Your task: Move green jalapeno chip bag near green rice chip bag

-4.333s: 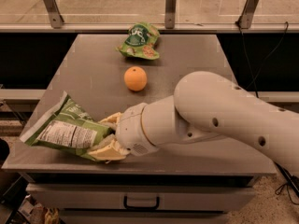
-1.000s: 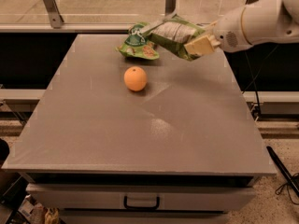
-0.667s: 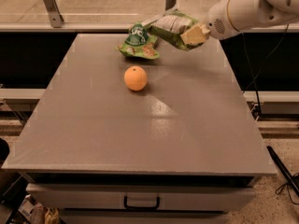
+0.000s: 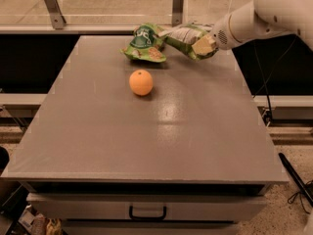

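Observation:
The green rice chip bag lies at the far middle of the grey table, darker green with a round logo and tan chip pictures. The green jalapeno chip bag, light green with a white label, is held just to its right, its left end touching or overlapping the rice bag. My gripper comes in from the upper right on a white arm and is shut on the jalapeno bag's right end, low over the table's far edge.
An orange sits on the table in front of the rice bag. A metal rail with posts runs behind the table. A drawer with a handle is under the front edge. Cables hang at the right.
The gripper has carried the jalapeno bag from the table's front left to the far side, and over the last second has brought it down next to the rice bag.

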{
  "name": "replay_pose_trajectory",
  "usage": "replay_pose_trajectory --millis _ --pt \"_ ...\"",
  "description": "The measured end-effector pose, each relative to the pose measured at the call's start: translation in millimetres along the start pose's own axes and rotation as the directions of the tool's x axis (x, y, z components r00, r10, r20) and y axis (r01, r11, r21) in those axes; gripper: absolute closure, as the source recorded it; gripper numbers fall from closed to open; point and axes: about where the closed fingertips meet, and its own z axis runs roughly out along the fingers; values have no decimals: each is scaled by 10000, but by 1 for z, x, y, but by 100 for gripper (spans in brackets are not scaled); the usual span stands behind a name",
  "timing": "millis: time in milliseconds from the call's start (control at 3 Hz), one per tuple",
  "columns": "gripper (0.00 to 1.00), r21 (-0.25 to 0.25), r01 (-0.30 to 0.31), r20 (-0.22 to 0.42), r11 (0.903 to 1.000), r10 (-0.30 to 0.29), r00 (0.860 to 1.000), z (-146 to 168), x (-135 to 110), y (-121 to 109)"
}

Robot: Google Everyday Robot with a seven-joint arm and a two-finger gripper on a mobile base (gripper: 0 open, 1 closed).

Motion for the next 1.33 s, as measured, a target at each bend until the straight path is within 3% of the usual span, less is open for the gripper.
replay_pose_trajectory --millis 333,667,1333 --pt "100 442 -633 -199 9970 643 9977 3 36 -19" --pt "82 406 -613 -200 9973 621 9979 5 35 -17" --pt "36 357 -610 -225 9975 618 9978 8 36 -15"
